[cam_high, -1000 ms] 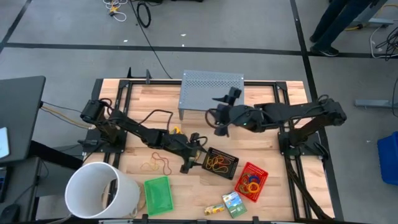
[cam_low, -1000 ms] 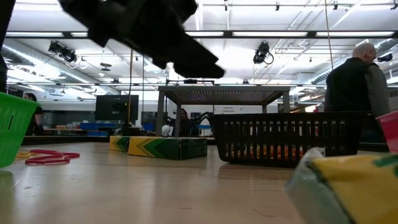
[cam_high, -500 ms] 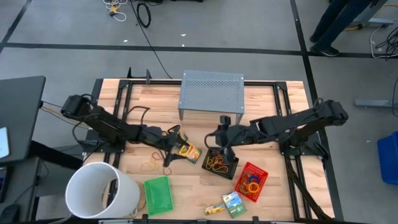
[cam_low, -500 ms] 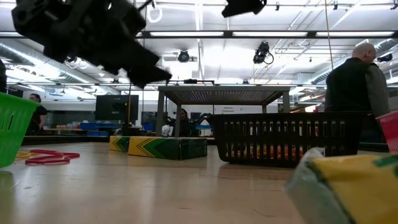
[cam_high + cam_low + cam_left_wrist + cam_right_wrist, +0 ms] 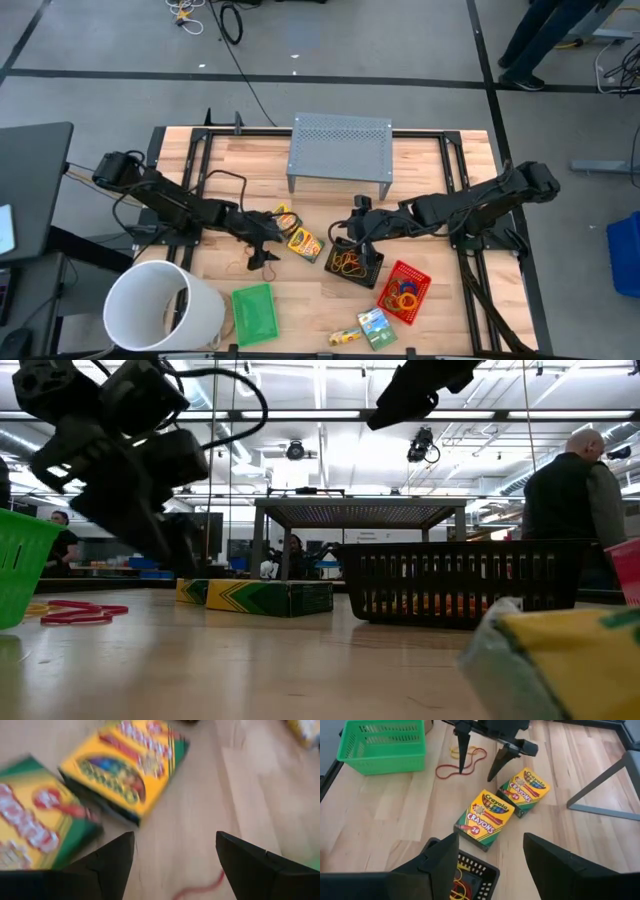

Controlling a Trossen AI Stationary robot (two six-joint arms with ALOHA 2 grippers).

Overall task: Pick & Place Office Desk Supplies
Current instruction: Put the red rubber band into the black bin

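While the left gripper [image 5: 479, 751] hangs open just beside two crayon boxes [image 5: 484, 820] at mid-table, it should straddle one box squarely; the right gripper [image 5: 357, 226], also open, waits over the black mesh tray [image 5: 354, 264].

Two crayon boxes [image 5: 297, 236] lie side by side mid-surface, in front of the perforated stand [image 5: 340, 148]. Rubber bands [image 5: 462, 761] lie to their left, a mesh tray [image 5: 356, 263] to their right.

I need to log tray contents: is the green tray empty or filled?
Empty: the green tray shows only bare mesh inside in the right wrist view.
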